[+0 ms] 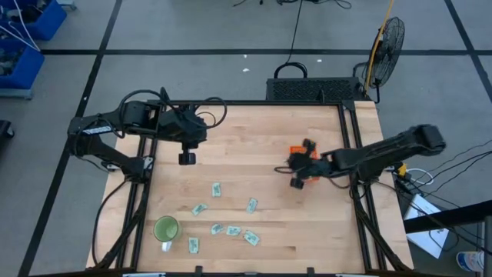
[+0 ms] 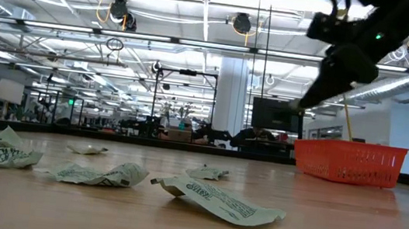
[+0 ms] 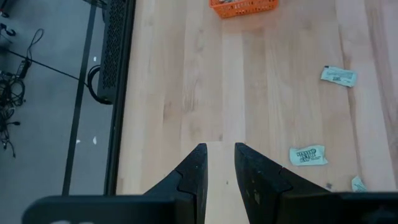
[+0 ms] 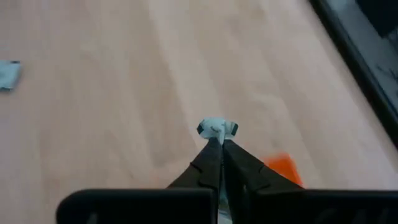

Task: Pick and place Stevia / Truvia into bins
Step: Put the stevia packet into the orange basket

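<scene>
Several pale green and white sachets [image 1: 233, 230] lie flat on the near part of the wooden table; they also show in the low view [image 2: 217, 200]. The orange tray [image 1: 295, 148] stands right of the middle and shows in the low view [image 2: 349, 162]. My right gripper [image 1: 292, 168] hangs above the tray, shut on one sachet [image 4: 217, 127]. My left gripper [image 1: 187, 158] hovers over bare table at the far left, open and empty, its fingers [image 3: 193, 168] a little apart. My right gripper pinches one sachet by an edge [image 4: 216, 134] between its two fingertips. Only a small bit of the sachet sticks out beyond the tips. It is lifted clear of the table, and the tray's orange corner [image 4: 283, 168] shows below and behind the fingers.
A round green cup [image 1: 166, 228] stands near the front left, beside the sachets. A dark crate [image 1: 311, 88] sits past the table's far edge. Bare wood lies between the tray and the sachets. A black frame rail runs along each side.
</scene>
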Robot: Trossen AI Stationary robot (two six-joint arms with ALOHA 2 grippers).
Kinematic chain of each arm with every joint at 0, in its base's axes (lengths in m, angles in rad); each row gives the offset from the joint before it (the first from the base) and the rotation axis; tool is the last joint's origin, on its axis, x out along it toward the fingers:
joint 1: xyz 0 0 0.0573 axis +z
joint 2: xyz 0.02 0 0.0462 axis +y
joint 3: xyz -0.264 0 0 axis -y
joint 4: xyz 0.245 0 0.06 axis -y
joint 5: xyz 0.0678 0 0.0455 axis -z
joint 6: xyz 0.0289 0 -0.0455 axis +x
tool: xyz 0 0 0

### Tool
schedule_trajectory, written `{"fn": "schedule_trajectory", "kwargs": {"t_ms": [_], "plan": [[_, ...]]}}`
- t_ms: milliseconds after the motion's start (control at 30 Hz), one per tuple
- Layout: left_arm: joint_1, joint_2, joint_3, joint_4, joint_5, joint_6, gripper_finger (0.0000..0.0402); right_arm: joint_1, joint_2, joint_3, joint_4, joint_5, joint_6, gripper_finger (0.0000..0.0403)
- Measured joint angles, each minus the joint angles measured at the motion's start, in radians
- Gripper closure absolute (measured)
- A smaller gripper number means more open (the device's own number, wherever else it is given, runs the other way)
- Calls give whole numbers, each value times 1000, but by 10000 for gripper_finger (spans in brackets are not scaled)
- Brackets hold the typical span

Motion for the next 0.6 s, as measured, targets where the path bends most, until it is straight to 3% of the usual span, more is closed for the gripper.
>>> {"fn": "schedule_trajectory", "kwargs": {"t_ms": [267, 467, 600], "plan": [[0, 0, 0, 0, 1, -17, 314, 0, -101, -88, -164, 11, 179, 395], [0, 0, 0, 1, 1, -18, 314, 0, -101, -183, -162, 4, 245, 390], [0, 0, 0, 1, 1, -18, 314, -5, -101, -212, -147, -30, 247, 365]]}}
